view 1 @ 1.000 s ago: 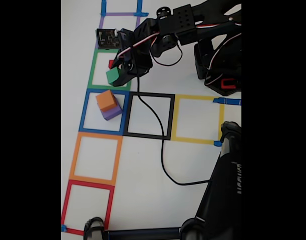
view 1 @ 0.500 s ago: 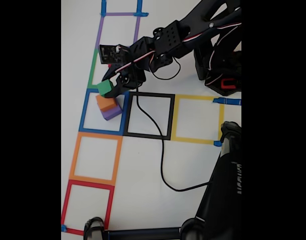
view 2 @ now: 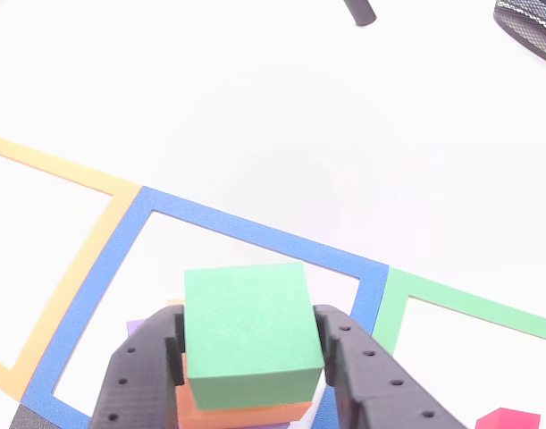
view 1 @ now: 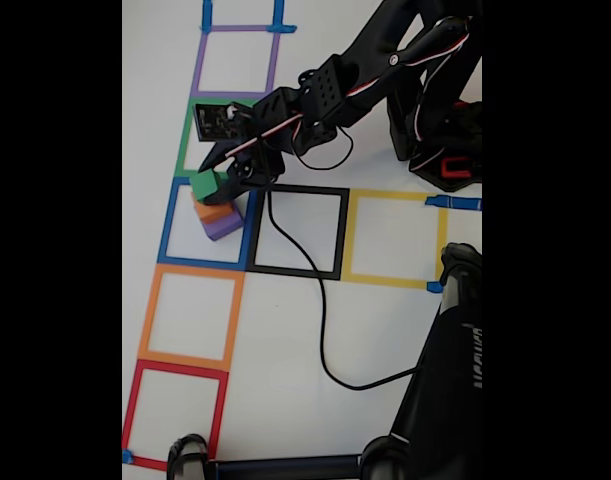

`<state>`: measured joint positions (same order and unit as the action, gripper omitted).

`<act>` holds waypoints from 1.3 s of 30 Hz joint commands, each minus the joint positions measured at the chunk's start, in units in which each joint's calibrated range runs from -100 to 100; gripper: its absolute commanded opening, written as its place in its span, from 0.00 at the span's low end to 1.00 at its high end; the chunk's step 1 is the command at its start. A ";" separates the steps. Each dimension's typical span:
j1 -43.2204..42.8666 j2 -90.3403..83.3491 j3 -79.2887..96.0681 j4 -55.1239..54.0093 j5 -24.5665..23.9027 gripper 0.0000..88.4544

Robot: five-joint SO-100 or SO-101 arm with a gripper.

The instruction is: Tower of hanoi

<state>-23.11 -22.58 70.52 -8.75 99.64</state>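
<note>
My gripper (view 1: 213, 186) is shut on a green cube (view 1: 206, 186) and holds it over the blue square (view 1: 171, 222). Under it an orange cube (view 1: 214, 211) lies on a purple cube (view 1: 223, 227) inside that square. In the other view the green cube (view 2: 250, 331) fills the space between my two black fingers (view 2: 143, 366), right on top of the orange cube (view 2: 246, 414); whether the two touch I cannot tell. A purple edge (view 2: 136, 329) peeks out behind the left finger. A small red piece (view 2: 505, 419) lies in the green square (view 2: 460, 308).
Taped squares run down the left of the white table: purple (view 1: 199, 62), green (view 1: 186, 140), blue, orange (view 1: 150, 315), red (view 1: 133, 410). A black square (view 1: 342, 235) and a yellow one (view 1: 442, 240) lie to the right. A black cable (view 1: 321, 310) crosses the table. A dark stand (view 1: 445, 390) fills the lower right.
The arm has swung from the green square down to the blue square, carrying the green cube, and now holds it over the orange-and-purple stack.
</note>
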 commanded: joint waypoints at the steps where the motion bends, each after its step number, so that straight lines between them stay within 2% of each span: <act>1: -0.76 0.42 -3.06 -2.02 0.36 0.09; 12: -0.76 5.02 -3.25 -5.99 0.36 0.10; 26: -0.38 5.43 -0.97 -8.58 0.36 0.20; 28: -0.38 5.34 -0.70 -9.31 0.36 0.26; 39: -1.14 -0.31 -0.15 -10.52 0.36 0.29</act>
<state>-23.58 -18.19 70.78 -18.10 99.64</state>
